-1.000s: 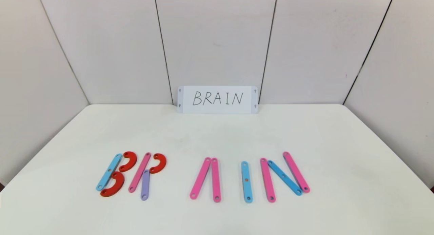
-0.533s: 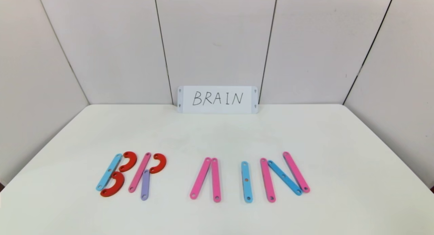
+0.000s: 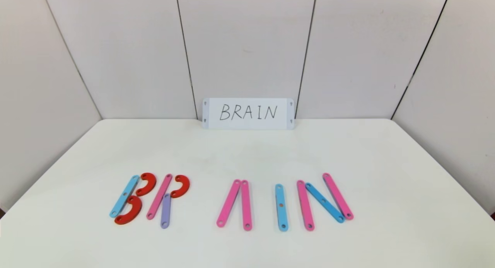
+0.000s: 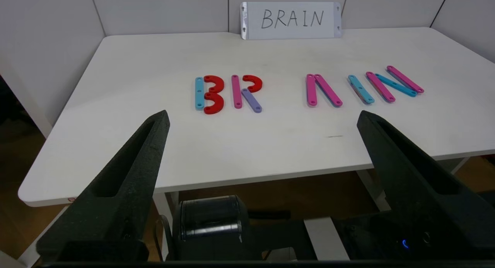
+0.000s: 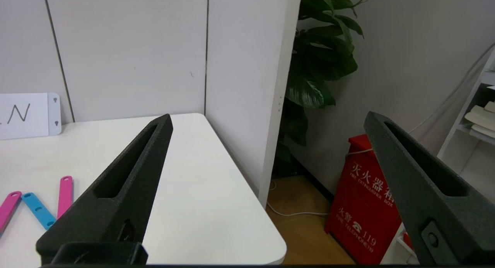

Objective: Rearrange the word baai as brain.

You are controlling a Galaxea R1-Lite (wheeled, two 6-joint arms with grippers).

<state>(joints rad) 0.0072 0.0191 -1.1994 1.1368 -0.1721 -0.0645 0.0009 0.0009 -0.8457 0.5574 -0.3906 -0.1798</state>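
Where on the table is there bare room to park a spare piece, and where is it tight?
Bare: the wide band between the white card and the letter row, and the gap between the R and the A. Also the near strip of table in front of the row. Crowded: B against R, and I beside N. Both grippers stay off the table.

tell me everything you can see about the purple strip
The purple strip is a short, flat, plastic-looking bar with rounded ends and small holes along it. It lies flat on the white table, forming the leg of the R. Its upper end meets the pink strip, just below the red curve. Nothing grips it.
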